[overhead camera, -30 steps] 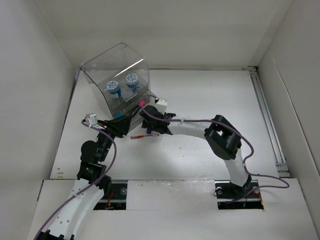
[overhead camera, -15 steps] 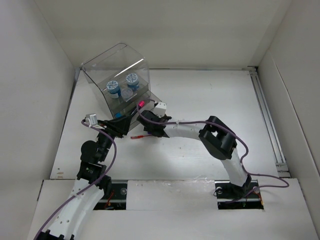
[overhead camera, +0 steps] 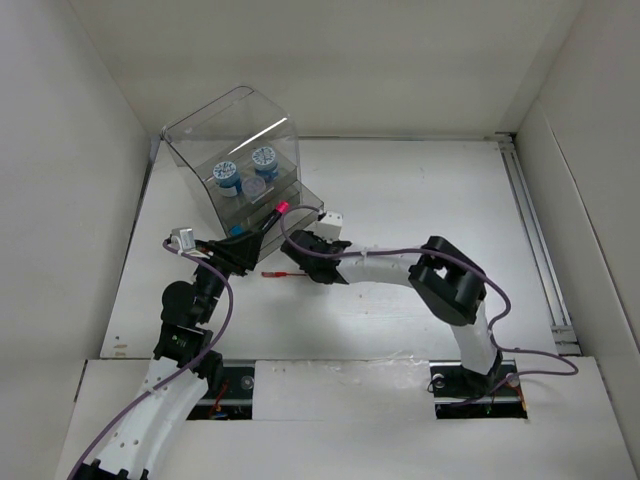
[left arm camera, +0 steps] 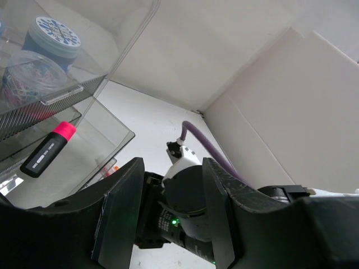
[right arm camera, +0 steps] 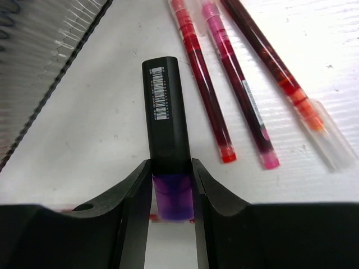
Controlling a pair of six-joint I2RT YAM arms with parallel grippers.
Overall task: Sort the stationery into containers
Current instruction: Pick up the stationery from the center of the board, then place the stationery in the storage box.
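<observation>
Three red pens lie on the desk beside the purple-capped marker, which the right claw pinches at its cap. The left claw gapes empty near the acrylic box.

A barcode stands on the purple-capped marker, its digits too small to read.

top: high, behind the arm bases, looking down on the whole desk | left wrist: low, near, facing far-right past clear box | right wrist: very close, downward on red pens | shared with top: clear box, red pens
</observation>
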